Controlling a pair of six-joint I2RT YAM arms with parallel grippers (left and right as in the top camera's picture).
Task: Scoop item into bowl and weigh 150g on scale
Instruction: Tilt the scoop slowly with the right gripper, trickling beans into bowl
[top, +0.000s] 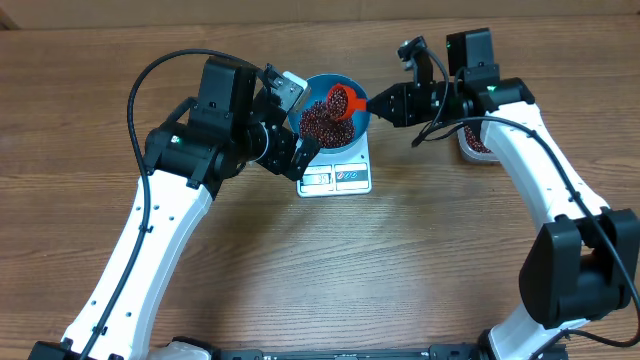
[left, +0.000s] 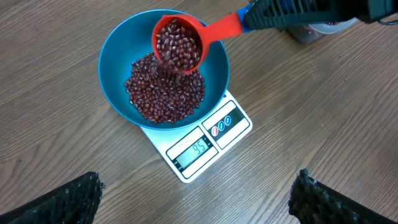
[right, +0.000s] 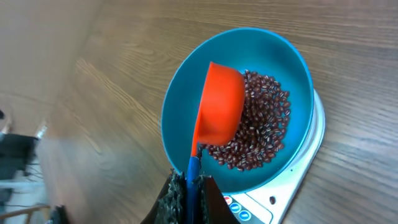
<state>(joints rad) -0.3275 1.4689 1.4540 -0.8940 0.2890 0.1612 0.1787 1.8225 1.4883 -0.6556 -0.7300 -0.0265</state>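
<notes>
Your right gripper (right: 188, 194) has its jaws pressed tight on the handle of the red scoop (left: 180, 43), and it holds the scoop tilted above the blue bowl (left: 115, 56). From the right wrist camera you see only the smooth back of the scoop. The left wrist camera shows the other side: the cup is full of beans (left: 165, 93), and a larger heap of them lies on the bottom of the bowl.

The bowl stands on the white scale (left: 233, 118). Only the left wrist view lets you read the display, whose digits look like 95. In the overhead view it is too small to read.

Your left gripper (left: 198, 186) is spread fully wide and holds nothing. It hangs over the table (top: 400, 260), just beside the scale.

The overhead camera shows the clear tub (top: 478, 145), with more beans inside, partly hidden behind the right arm.
</notes>
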